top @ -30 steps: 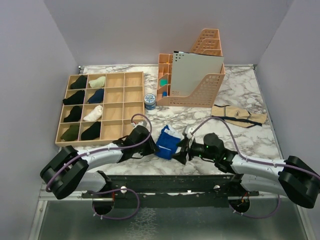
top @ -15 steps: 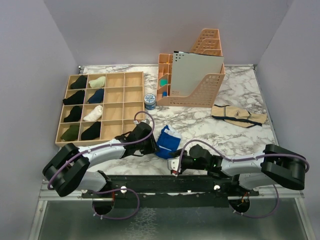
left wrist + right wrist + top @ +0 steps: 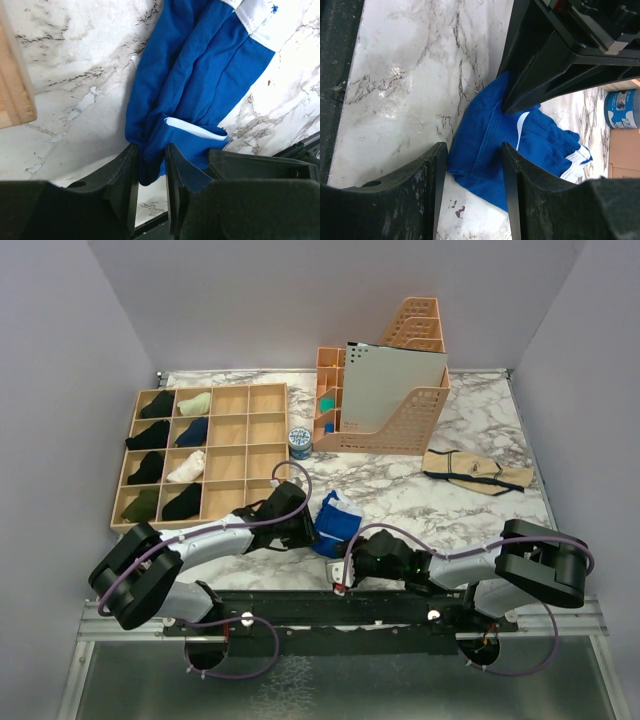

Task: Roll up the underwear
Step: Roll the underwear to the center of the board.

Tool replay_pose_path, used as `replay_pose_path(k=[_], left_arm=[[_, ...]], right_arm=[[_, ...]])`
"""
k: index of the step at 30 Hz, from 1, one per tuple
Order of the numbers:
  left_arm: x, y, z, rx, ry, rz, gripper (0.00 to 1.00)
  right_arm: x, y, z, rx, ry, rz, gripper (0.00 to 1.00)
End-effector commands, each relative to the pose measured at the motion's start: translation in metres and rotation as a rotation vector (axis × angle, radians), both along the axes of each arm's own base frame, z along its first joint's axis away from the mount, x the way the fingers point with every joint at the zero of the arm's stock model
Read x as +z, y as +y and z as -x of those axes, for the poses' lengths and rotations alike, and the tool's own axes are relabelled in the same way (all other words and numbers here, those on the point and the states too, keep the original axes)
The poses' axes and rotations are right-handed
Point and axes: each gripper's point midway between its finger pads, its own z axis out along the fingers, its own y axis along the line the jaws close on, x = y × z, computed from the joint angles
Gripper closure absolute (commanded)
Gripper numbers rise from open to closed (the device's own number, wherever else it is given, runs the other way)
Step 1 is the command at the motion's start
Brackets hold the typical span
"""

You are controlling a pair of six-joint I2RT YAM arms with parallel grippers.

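Blue fabric underwear with white waistband [image 3: 337, 523] lies centre-front on marble bench [image 3: 480, 510], long axis 6–12 o'clock. Left fingers [image 3: 125, 180] part open around its 7 o'clock hem. Right fingers [image 3: 435, 200] spread, straddling the 6 o'clock corner, apparently not gripping.

The underwear [image 3: 195, 85] is soft matt blue cloth (white waistband); the worktop [image 3: 75, 65] smooth, faintly glossy marble-look; the divider box [image 3: 232, 432] bare pale wood.

The underwear [image 3: 195, 85] is cut by the left wrist view's top edge; the tin [image 3: 299, 443] shows illegible print.
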Motion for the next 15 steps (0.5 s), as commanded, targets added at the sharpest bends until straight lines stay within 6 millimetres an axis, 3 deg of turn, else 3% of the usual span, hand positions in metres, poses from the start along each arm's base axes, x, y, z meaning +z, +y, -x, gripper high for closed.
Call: replay_pose_path(k=[1, 6, 10, 15], left_arm=[[0.005, -0.007, 0.005, -0.041, 0.021, 0.014, 0.69], [0.008, -0.012, 0.004, -0.062, 0.028, 0.032, 0.69], [0.007, -0.011, 0.004, -0.065, 0.036, 0.031, 0.69], [0.009, -0.008, 0.004, -0.062, 0.037, 0.046, 0.69]], right_arm=[[-0.008, -0.011, -0.006, -0.042, -0.032, 0.046, 0.49], [-0.016, -0.009, -0.009, -0.049, -0.036, 0.071, 0.5], [-0.022, -0.007, -0.013, -0.06, -0.043, 0.083, 0.59], [-0.016, -0.008, -0.026, -0.122, -0.091, 0.055, 0.65]])
